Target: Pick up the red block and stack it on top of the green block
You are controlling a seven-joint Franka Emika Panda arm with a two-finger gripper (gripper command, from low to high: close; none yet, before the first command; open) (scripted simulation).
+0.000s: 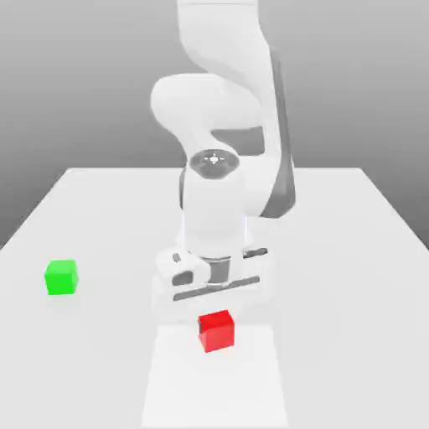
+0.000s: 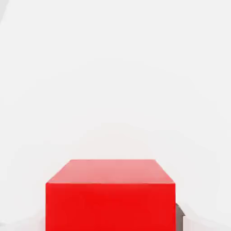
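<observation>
White table, grey backdrop. Red block sits on it directly below the gripper; jaw state cannot be told. Green block well apart toward exterior view's left. Likely grasp step; next: secure, lift, carry over green

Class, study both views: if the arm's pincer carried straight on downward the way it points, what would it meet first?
Most likely the red block, which sits just under the pincer and fills the near part of the hand view. Below it is only the table. The green block lies well off that line.
</observation>
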